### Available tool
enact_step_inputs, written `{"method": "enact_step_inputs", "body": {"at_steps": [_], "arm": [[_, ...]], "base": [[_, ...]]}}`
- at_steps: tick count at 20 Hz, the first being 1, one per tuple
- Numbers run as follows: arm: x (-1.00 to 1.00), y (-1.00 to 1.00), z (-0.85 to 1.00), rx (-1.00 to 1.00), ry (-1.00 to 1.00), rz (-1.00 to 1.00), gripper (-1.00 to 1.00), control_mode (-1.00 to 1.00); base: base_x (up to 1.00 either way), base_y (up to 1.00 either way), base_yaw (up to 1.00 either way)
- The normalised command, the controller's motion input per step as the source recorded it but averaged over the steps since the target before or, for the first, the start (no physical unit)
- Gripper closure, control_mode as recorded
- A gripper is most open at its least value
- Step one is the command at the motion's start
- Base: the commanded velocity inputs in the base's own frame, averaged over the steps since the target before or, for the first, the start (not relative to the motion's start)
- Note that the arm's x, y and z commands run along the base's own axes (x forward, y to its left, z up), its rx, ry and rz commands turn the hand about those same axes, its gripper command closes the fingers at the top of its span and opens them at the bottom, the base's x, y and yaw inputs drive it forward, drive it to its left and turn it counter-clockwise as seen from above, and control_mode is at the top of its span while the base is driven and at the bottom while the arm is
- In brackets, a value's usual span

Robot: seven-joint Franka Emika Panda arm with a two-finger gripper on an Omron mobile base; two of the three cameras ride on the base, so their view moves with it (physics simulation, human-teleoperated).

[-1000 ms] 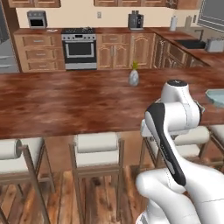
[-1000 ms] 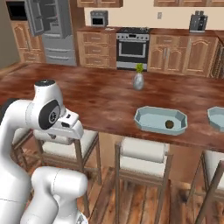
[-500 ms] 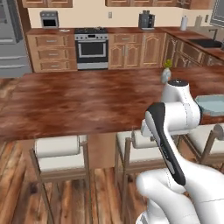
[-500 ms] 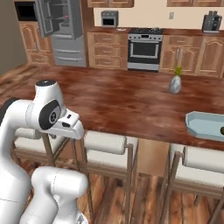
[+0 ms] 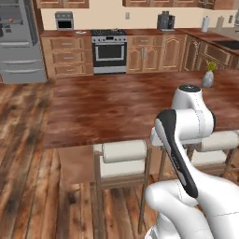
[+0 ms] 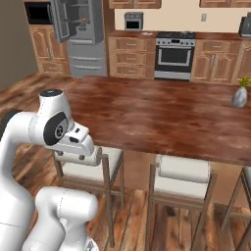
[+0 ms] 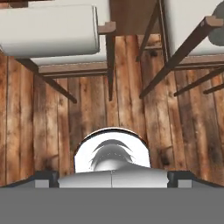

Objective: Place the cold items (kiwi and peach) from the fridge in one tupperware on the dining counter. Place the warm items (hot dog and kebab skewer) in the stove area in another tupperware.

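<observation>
Fridge-bound fruit aside, the robot's hand (image 7: 113, 177) hangs with fingers spread wide and empty above cushioned wooden stools (image 7: 50, 33) on a plank floor (image 7: 127, 105); beyond stretches the broad reddish-brown polished wood desk (image 5: 116, 105), then the tall grey fridge (image 6: 81, 34), door ajar.

The desk (image 6: 147, 117), a broad slab of reddish-brown wood, lies bare across most of its top, so there is wide room to pass above it. A small grey vase (image 6: 239, 96) with a plant stands near its far right end. Cushioned stools (image 5: 123, 158) are tucked along the near edge, and their slanted legs (image 7: 175, 57) cross the wooden floor (image 7: 131, 113) below the hand. Between the desk and the back cabinets runs an open floor strip leading to the fridge (image 6: 81, 34), whose door seems to stand open.
</observation>
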Motion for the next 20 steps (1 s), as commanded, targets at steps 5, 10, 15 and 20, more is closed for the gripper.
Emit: {"method": "enact_step_inputs", "body": {"at_steps": [5,10,15,20], "arm": [[0.00,0.00,0.00,0.00,0.00,0.00,-1.00,1.00],[0.00,0.00,0.00,0.00,0.00,0.00,-1.00,1.00],[0.00,0.00,0.00,0.00,0.00,0.00,-1.00,1.00],[0.00,0.00,0.00,0.00,0.00,0.00,-1.00,1.00]], "base": [[0.00,1.00,-0.10],[0.00,1.00,-0.10],[0.00,1.00,-0.15],[0.00,1.00,-0.12]]}}
